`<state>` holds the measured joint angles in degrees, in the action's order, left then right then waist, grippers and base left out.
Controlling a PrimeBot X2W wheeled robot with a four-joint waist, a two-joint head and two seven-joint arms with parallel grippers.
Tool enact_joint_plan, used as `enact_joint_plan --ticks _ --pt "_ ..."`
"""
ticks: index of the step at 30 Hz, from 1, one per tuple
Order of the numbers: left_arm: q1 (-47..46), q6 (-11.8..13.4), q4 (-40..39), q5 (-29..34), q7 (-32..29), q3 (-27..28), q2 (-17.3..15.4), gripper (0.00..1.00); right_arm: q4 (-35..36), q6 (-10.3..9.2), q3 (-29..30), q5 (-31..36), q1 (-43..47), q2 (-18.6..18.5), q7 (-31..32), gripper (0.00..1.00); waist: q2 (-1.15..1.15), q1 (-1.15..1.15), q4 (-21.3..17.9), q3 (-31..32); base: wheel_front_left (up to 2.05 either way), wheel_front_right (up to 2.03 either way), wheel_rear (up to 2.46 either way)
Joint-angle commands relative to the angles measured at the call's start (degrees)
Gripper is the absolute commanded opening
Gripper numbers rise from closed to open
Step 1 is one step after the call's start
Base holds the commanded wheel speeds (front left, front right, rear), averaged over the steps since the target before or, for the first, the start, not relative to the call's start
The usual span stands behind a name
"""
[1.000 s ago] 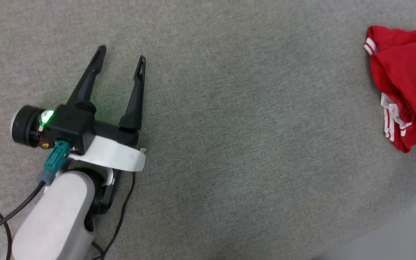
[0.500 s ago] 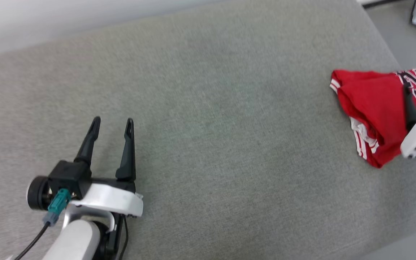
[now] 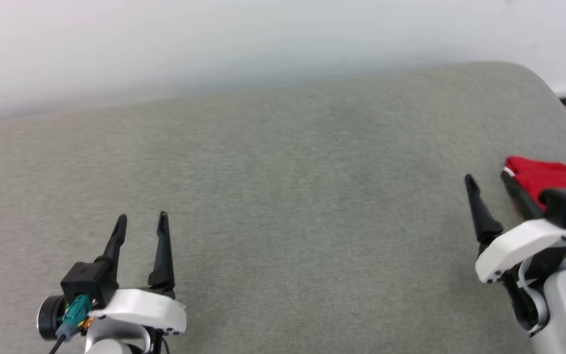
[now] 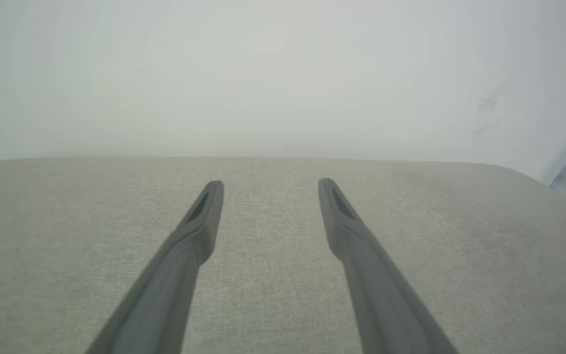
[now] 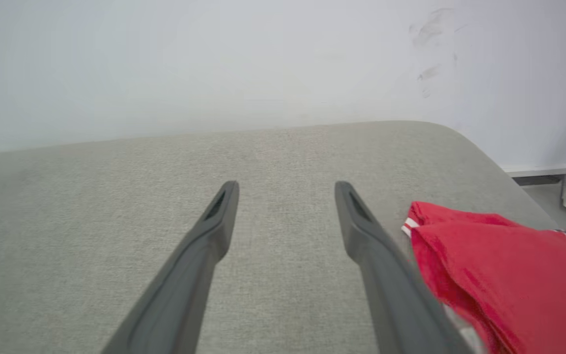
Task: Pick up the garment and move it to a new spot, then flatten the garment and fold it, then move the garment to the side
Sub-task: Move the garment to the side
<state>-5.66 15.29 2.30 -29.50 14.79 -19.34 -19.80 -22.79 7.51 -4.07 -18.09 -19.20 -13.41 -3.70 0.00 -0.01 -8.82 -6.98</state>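
Right wrist view: the garment (image 5: 499, 275) lies bundled beside our right gripper (image 5: 287, 189), our left gripper (image 4: 270, 186) well apart, all fingers (image 5: 199, 255) spread and empty, so we judge folding likely done.

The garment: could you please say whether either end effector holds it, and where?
Nothing held: left end effector and right end effector both open, garment lying free.

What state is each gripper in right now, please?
Left gripper: open, holding nothing.
Right gripper: open, holding nothing, with the garment beside it.
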Motion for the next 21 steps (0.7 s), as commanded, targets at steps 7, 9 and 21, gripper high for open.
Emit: enact_joint_plan --ticks 7,9,21 --pt "4.18 0.11 0.61 -0.51 0.39 3.23 -1.30 1.00 10.24 -0.04 2.00 3.00 8.11 3.61 2.25 1.00 0.00 0.01 6.68 5.76 0.00 0.00 0.00" --pt "4.89 -0.16 0.82 -0.23 0.42 3.42 -1.80 1.00 12.46 -0.04 2.56 3.42 10.81 4.37 3.13 1.00 0.00 0.01 7.16 6.87 0.00 0.00 0.00" --pt "7.55 -0.86 1.65 -0.42 -0.34 2.70 -3.00 1.00 22.58 -0.04 4.10 6.42 20.54 6.42 6.36 1.00 0.00 0.01 6.43 9.40 0.00 0.00 0.00"
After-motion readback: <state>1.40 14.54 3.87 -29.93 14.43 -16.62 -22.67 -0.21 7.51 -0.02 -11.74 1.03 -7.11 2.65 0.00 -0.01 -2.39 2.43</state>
